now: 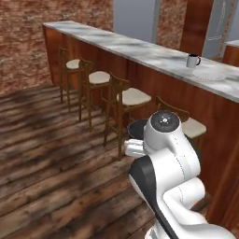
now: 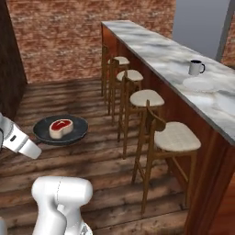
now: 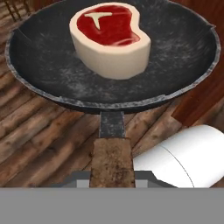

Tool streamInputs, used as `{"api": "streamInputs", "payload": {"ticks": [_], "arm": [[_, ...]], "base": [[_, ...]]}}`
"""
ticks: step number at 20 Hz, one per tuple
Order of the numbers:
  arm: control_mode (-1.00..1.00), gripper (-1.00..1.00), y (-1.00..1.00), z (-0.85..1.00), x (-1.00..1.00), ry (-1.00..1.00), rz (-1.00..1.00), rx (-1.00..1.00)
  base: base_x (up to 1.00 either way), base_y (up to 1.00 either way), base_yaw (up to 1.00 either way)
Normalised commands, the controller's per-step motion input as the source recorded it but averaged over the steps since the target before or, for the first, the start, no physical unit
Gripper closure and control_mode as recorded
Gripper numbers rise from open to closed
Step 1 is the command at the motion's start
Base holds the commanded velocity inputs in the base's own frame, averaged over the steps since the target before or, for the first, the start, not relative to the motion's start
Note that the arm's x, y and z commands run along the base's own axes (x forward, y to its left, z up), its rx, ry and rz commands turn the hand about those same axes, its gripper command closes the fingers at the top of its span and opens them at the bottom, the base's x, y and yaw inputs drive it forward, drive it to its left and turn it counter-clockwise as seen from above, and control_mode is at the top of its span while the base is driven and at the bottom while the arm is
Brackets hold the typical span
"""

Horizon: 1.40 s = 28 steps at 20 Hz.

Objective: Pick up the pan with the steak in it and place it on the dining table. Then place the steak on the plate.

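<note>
- Left base view: the dining table (image 1: pixel 140 49) runs far right, carrying the plate (image 1: pixel 208 73); the pan (image 1: pixel 136 130) peeks out behind the arm.
- Right base view: pan with the steak (image 2: pixel 61 127) hangs in the air over the floor, left of the stools (image 2: pixel 176 137).
- Hand view: the gripper (image 3: pixel 112 177) is clenched on the pan's handle (image 3: pixel 111 159). Carrying step; next, lift it onto the table.

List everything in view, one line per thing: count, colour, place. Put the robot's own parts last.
pan: 1, black with brown wooden handle, held up over the wood floor
steak: 1, red top with pale rim, lying in the pan
dining table: 1, grey-white marble top on reddish wood base, right side
plate: 1, white, on the table top near the mug
mug: 1, white, on the table top
stools: 4, wooden with pale cushions, along the table
gripper: 1, shut on the pan handle
</note>
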Motion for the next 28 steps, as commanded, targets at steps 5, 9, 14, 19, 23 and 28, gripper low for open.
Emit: {"api": "streamInputs", "payload": {"ticks": [5, 9, 14, 19, 23, 28], "arm": [[1.00, 1.00, 0.00, 0.00, 0.00, 0.00, 0.00, 0.00], [1.00, 1.00, 0.00, 0.00, 0.00, 0.00, 0.00, 0.00], [1.00, 1.00, 0.00, 0.00, 0.00, 0.00, 0.00, 0.00], [1.00, 1.00, 0.00, 0.00, 0.00, 0.00, 0.00, 0.00], [1.00, 1.00, 0.00, 0.00, 0.00, 0.00, 0.00, 0.00], [1.00, 1.00, 0.00, 0.00, 0.00, 0.00, 0.00, 0.00]], "base": [[0.00, 0.02, -0.50], [0.00, 0.03, -0.50], [0.00, 0.04, -0.50], [0.00, 0.05, -0.49], [0.00, 0.06, -0.48], [-0.27, 0.03, -0.39]]}}
